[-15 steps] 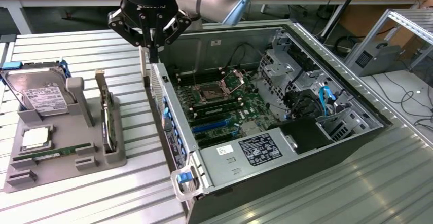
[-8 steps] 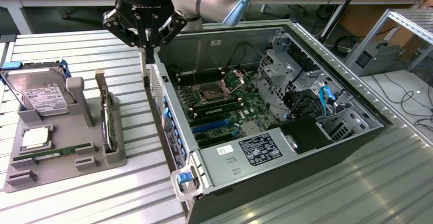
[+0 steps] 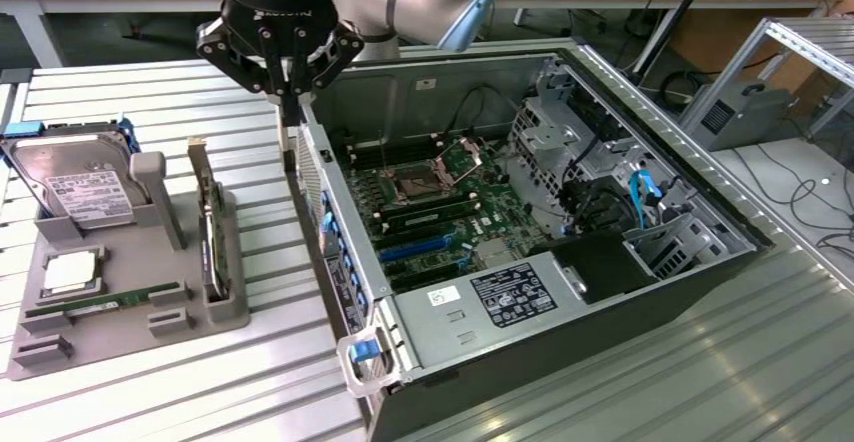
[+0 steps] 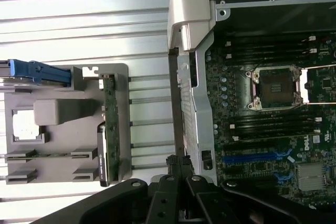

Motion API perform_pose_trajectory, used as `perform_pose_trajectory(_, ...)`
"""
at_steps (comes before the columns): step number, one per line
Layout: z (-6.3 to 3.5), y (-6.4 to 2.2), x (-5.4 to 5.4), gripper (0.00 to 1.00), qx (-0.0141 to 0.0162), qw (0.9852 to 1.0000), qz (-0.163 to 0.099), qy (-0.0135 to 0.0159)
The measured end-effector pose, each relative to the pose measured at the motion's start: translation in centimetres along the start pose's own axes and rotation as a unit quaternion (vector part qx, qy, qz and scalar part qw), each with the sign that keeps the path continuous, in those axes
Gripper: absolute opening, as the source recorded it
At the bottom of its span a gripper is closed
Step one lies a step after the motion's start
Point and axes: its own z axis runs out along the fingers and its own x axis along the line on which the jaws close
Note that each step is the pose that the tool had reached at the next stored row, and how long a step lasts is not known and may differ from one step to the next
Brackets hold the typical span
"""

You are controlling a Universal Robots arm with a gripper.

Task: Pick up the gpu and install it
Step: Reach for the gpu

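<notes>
One gpu (image 3: 210, 230) stands well apart from the claw (image 3: 286, 104).

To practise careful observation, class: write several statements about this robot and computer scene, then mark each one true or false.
1. The gpu stands on edge in the grey holder. True.
2. The gripper is holding the gpu. False: its jaws are shut on nothing, close to the computer case's side wall.
3. The hard drive is mounted inside the case. False: it sits in the holder.
4. The case lies open with its motherboard showing. True.
</notes>
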Motion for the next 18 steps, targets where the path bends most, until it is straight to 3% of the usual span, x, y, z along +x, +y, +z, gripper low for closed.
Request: perform_pose_trajectory(18,-0.03,-0.09,1.3,0.11,0.0000,1.0000,0.000,0.0000)
